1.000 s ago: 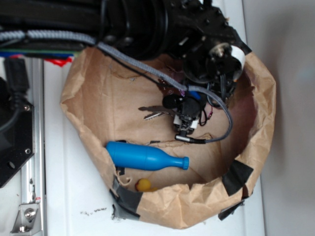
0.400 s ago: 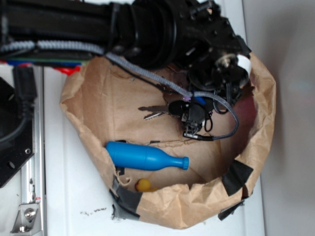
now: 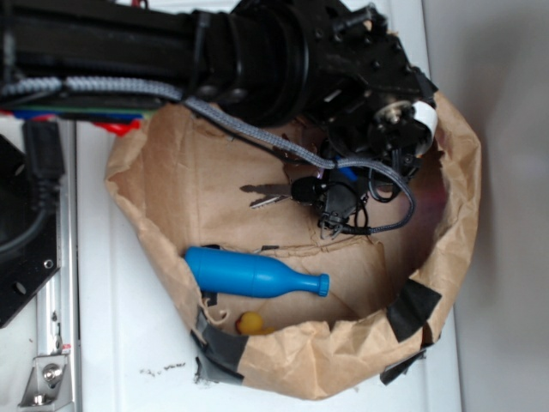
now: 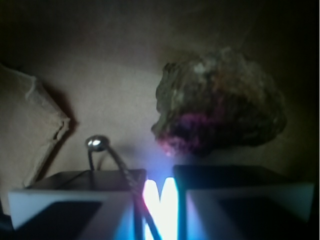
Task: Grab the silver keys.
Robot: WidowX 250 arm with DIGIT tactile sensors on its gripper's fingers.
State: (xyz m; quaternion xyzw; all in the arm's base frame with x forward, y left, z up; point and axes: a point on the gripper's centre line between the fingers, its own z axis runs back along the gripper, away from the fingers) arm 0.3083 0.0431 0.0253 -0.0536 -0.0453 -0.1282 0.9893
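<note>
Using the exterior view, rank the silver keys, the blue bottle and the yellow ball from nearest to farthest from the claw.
1. Silver keys: just left of the claw.
2. Blue bottle: below-left, lying on the paper.
3. Yellow ball: farthest, by the bag's front wall.

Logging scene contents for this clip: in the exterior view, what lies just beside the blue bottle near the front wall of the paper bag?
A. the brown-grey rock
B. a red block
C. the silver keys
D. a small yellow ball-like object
D: a small yellow object sits just below the blue bottle by the taped paper wall, while the silver keys lie farther back beside the pincer.
</note>
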